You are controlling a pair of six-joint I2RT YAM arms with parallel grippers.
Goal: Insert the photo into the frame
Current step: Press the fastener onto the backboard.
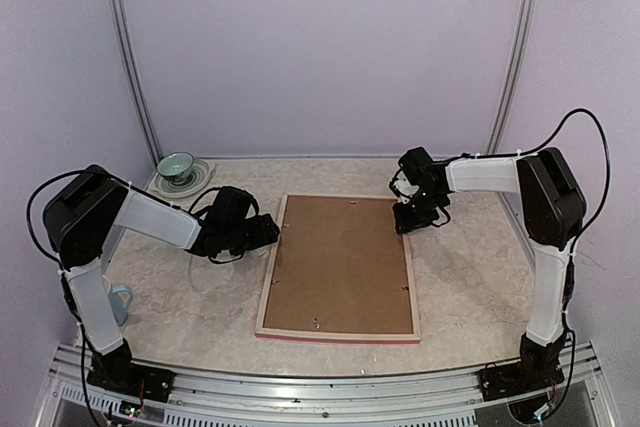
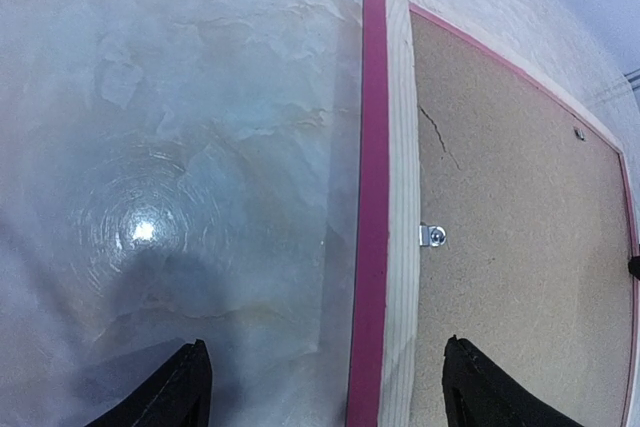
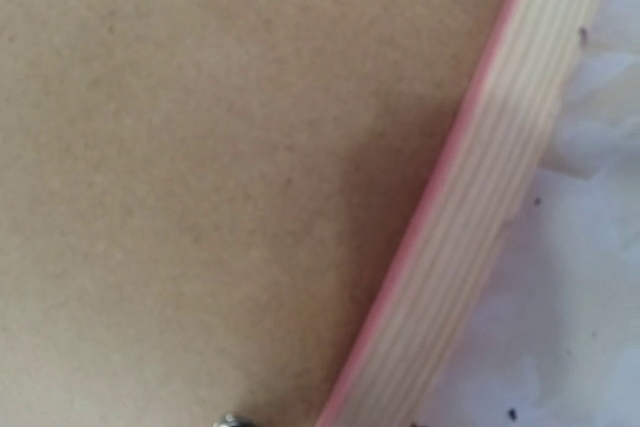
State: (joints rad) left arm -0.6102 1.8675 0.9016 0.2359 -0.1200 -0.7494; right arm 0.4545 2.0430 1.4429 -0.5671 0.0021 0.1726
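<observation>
The frame (image 1: 337, 334) lies flat in the middle of the table, pale wood side up, with pink showing along its edges. A plain brown backing board (image 1: 340, 262) fills it. The photo is hidden. My left gripper (image 1: 270, 232) is open at the frame's left rail. In the left wrist view the left gripper (image 2: 325, 347) straddles that rail (image 2: 395, 197), one finger over the table and one over the board (image 2: 520, 247). My right gripper (image 1: 412, 215) is low over the upper right rail. The right wrist view shows only the board (image 3: 200, 147) and rail (image 3: 490, 207), no fingers.
A green bowl (image 1: 178, 169) on a pale dish stands at the back left. A pale blue mug (image 1: 118, 302) sits beside the left arm's base. Small metal clips (image 2: 432, 235) hold the board along the rails. Walls close the back and sides.
</observation>
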